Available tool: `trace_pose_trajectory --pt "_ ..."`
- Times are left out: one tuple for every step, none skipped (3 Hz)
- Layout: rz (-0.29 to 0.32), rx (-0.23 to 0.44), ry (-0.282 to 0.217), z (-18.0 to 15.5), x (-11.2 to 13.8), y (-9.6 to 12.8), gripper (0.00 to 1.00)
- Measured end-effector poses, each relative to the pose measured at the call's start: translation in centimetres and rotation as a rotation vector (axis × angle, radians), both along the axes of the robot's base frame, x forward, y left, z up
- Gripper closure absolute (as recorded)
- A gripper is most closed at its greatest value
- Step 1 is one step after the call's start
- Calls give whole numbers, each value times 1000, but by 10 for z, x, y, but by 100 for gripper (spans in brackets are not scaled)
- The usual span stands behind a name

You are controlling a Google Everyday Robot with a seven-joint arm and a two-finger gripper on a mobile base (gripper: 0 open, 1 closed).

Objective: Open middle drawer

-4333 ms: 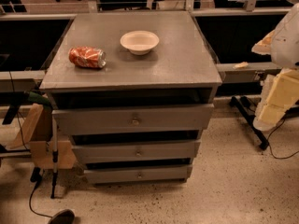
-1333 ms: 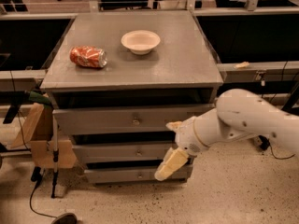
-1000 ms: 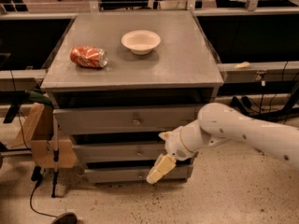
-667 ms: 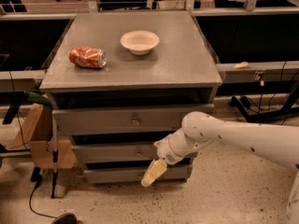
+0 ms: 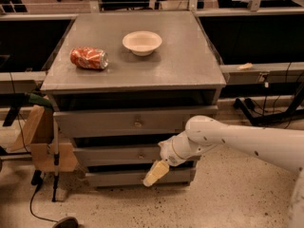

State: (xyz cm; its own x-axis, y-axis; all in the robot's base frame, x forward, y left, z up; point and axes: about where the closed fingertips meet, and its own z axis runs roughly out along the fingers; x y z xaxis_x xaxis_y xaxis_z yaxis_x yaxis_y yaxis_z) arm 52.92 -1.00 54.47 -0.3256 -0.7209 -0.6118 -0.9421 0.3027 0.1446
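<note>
A grey metal cabinet (image 5: 190, 65) stands in front of me with three drawer fronts stacked one above the other. The middle drawer (image 5: 107, 156) is pushed in, and its small round knob (image 5: 141, 155) shows at its centre. My white arm reaches in from the right across the lower drawers. The gripper (image 5: 156, 173) hangs just below and to the right of that knob, in front of the bottom drawer (image 5: 114, 178), pointing down and left. It is not touching the knob.
On the cabinet top lie a crushed red can (image 5: 89, 58) and a white bowl (image 5: 142, 42). An open cardboard box and a thin pole (image 5: 55, 160) stand against the cabinet's left side. A black cable (image 5: 35, 205) trails on the speckled floor. Desk legs (image 5: 256, 113) stand at right.
My arm came in from the right and swept left and downward across the drawer fronts, so the gripper now sits lower and nearer the cabinet's centre. The drawers have not moved.
</note>
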Motion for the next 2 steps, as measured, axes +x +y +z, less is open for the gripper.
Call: trace_pose_trajectory --pt "-64 3 -33 -11 34 0 0" --pt "-110 -3 -24 -31 69 -1 0"
